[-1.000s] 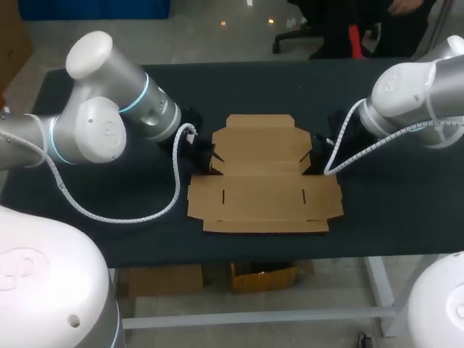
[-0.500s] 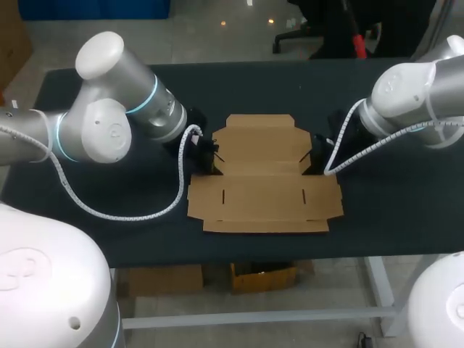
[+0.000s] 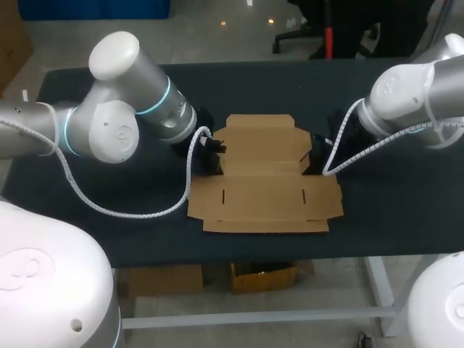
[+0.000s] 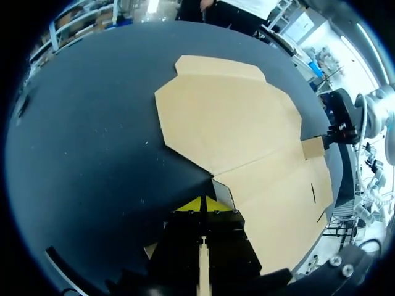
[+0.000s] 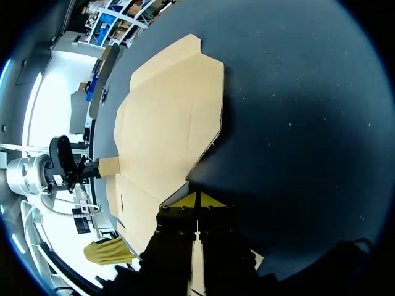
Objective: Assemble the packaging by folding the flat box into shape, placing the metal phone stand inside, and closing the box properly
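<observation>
The left fingers (image 4: 192,206) are pressed together. No cardboard shows between them, and from the right wrist view they appear pressed against the outside of the left side flap (image 5: 108,166). The right fingers (image 5: 185,202) are likewise drawn together with nothing between them, and from the left wrist view they appear pressed against the outside of the right side flap (image 4: 313,148). Each pair of fingers sits in the notch on its own side of the flat box (image 3: 264,181), so the body of the box lies directly inboard of each pair, between the two. The line joining the two flaps follows a crease that runs side to side, parallel to the near edge of the tabletop (image 3: 406,210). One panel extends from this crease toward the far edge and a wider one toward the near edge. The box lies unfolded at the middle of the tabletop. Neither arm is nearer, since each serves its own flap. The next fold probably requires both flaps to turn inward about their short hinges together. The metal phone stand is not in view.
</observation>
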`<state>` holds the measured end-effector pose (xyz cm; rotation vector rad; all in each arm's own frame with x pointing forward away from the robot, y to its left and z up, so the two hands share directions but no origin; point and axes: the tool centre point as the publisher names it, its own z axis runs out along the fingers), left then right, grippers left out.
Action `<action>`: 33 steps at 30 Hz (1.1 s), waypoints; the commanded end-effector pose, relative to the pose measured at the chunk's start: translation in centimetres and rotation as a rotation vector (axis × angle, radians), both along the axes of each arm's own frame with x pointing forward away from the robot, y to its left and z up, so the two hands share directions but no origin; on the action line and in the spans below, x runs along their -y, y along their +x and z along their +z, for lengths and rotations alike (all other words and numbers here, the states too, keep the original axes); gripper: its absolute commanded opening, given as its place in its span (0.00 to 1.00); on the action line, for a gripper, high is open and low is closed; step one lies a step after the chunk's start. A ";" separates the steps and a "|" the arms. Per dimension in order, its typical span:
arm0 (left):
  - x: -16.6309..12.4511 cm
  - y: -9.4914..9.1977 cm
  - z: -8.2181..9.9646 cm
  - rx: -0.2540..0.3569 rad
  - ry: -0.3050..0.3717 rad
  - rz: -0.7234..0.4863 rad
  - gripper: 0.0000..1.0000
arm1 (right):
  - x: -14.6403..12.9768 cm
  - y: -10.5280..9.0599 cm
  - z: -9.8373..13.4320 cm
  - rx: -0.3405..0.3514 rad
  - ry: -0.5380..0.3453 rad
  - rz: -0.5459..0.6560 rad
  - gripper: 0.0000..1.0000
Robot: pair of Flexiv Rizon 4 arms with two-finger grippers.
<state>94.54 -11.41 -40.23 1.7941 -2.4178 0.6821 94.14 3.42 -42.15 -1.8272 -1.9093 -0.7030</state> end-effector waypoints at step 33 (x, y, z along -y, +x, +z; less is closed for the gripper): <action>1.7 -0.7 0.8 -0.007 0.082 0.027 0.00 | -0.8 -0.7 1.0 -0.003 -0.079 -0.054 0.00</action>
